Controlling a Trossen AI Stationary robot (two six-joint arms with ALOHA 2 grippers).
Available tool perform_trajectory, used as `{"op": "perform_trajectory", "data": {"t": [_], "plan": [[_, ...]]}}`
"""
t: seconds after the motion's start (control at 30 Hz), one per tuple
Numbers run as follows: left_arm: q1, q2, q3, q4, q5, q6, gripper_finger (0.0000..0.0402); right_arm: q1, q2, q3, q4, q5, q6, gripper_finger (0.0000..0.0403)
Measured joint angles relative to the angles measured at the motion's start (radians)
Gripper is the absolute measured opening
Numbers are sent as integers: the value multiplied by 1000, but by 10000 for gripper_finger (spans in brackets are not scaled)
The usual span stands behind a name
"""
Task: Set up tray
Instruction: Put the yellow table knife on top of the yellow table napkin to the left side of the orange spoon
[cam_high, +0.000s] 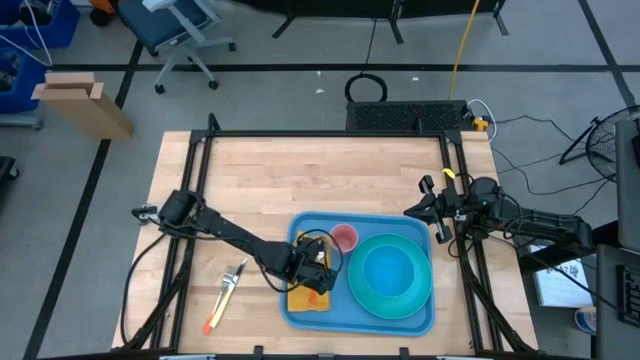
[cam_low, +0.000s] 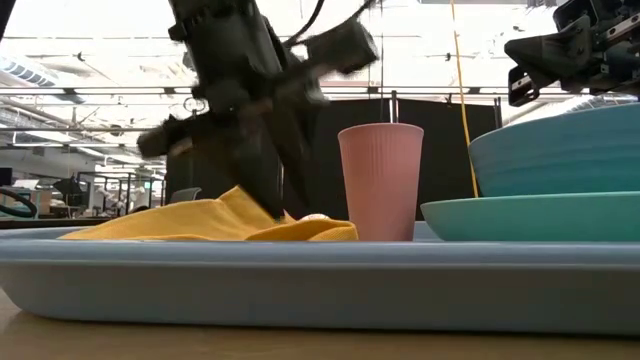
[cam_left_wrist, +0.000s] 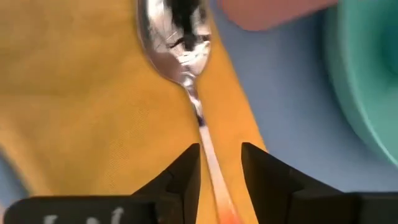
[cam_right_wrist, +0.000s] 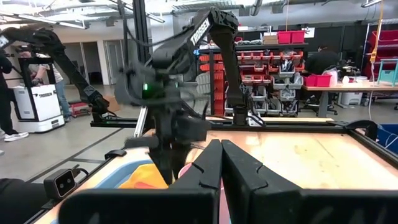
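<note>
The blue tray (cam_high: 308, 226) (cam_low: 320, 290) carries a yellow napkin (cam_high: 303, 301) (cam_left_wrist: 81, 93), a pink cup (cam_high: 344, 237) (cam_low: 380, 180) and a teal bowl (cam_low: 560, 150) standing on a teal plate (cam_high: 390, 275) (cam_low: 530, 215). A spoon (cam_left_wrist: 177, 37) with an orange handle end lies on the napkin. My left gripper (cam_high: 318, 272) (cam_left_wrist: 221, 165) is open and low over the napkin. Its fingers stand on either side of the spoon's thin stem (cam_left_wrist: 200, 118) with a gap on both sides. My right gripper (cam_high: 410, 211) (cam_right_wrist: 221, 155) is shut and hovers past the tray's far right corner.
A fork with an orange handle (cam_high: 228, 293) lies on the wooden table left of the tray. Black frame rails run along the table's left, right and far sides. The far half of the table (cam_high: 320, 170) is bare wood.
</note>
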Motion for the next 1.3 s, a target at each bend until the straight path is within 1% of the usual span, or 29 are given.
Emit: {"op": "perform_trajectory", "data": {"t": [0.07,0.13,0.2,0.23,0.3,0.37,0.4,0.47,0.53,0.67,0.77,0.9,1.03,1.13,1.3], "plan": [[-6,-32,9,-34,30,101,123,0,0,0,0,0,-9,0],[-19,-75,12,-103,72,183,123,0,0,0,0,0,-13,0],[-40,-116,12,-217,120,224,124,0,0,0,1,0,-20,0],[-57,-138,12,-289,133,221,124,0,0,0,1,0,-20,0],[-98,-172,12,-434,135,154,124,0,0,0,3,0,-20,0],[-161,-202,9,-565,102,54,124,0,0,0,3,0,-19,0],[-195,-210,6,-614,83,10,124,0,0,0,3,0,-18,0],[-267,-218,-4,-663,94,-56,124,0,0,0,2,0,-17,0],[-340,-222,-22,-670,129,-147,124,0,0,0,3,0,-16,0],[-454,-224,-65,-632,155,-354,124,0,0,0,4,0,-16,0],[-502,-224,-116,-558,185,-433,126,0,0,0,14,2,-16,0],[-525,-224,-189,-489,270,-446,150,0,0,0,35,2,-10,0],[-517,-223,-266,-462,286,-459,193,0,0,0,34,2,4,0],[-511,-223,-307,-453,318,-446,222,0,0,0,34,3,10,0],[-510,-223,-360,-377,355,-403,250,0,0,0,33,4,10,0]]}}
